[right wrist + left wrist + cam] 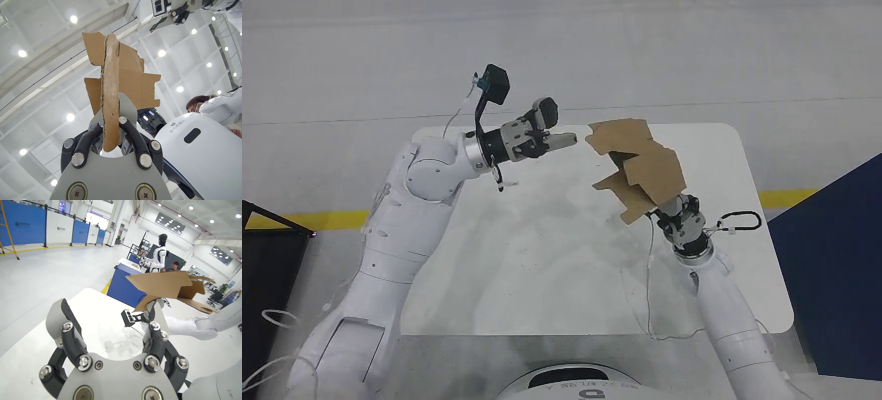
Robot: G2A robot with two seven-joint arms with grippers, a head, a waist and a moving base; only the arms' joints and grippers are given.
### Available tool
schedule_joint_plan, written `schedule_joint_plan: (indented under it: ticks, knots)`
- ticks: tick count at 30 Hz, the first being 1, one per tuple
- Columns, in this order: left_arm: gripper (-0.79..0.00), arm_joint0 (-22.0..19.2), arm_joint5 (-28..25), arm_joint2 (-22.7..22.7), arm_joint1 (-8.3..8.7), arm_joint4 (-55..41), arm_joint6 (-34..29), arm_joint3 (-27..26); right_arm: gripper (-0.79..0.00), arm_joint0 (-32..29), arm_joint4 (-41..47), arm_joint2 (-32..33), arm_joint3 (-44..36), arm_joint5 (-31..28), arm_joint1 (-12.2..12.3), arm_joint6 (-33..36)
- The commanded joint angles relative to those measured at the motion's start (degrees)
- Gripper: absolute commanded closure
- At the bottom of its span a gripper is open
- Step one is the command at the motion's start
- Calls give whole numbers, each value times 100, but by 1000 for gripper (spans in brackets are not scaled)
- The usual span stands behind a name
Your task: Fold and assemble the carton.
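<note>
1. Brown corrugated cardboard, the carton [637,160], hangs in the air over the far right part of the white table [542,290], clear of the tabletop. It is only partly opened. Its flaps splay at different angles, and the left wrist view shows one end gaping like a short sleeve.
2. The right gripper [664,208] pinches a flap at the carton's lower end. In the right wrist view this flap stands edge-on between the fingers [129,108], which press on either face of the cardboard.
3. The right arm rises from the table's near right edge. Its forearm slants up and toward the far side, and the wrist is turned so the gripper points upward, away from the tabletop, with the carton standing above it.
4. The left arm comes in from the table's left side, bent at the elbow. Its forearm lies along the table's far edge, and the wrist aims rightward at the carton.
5. The left gripper [560,140] is spread wide with nothing between its fingers. It hangs above the table's far edge, near the carton's nearest flap but apart from it.
6. In the left wrist view, the ribbed pad [72,317] of one left finger faces inward, with the bare tabletop below it.
</note>
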Motion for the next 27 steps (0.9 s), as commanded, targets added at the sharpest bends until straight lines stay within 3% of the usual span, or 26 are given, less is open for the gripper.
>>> schedule_joint_plan:
  ticks: [1, 6, 12, 16, 21, 27]
  knots:
    - [-785, -87, 73, 259, -76, 173, 402, -85, 0, 3, -10, -24, -12, -11, -1, -37]
    - [-785, -466, 77, 834, -216, 341, 426, -97, 0, -7, -42, -54, -35, -60, 1, -85]
    - [-785, -859, -177, 1211, -309, -38, 128, -50, 0, -48, -107, -80, 0, -171, 5, -128]
    - [-785, -1037, -162, 1182, -290, -427, -244, 134, 0, -54, -171, -80, 76, -218, 13, -111]
    - [-785, -1132, -32, 889, -184, 61, -519, 377, 0, -68, -129, -36, 83, -123, 32, 42]
    - [-785, -1059, 316, 695, -127, 830, -171, 332, 0, -52, -306, -69, 50, -11, 58, 59]
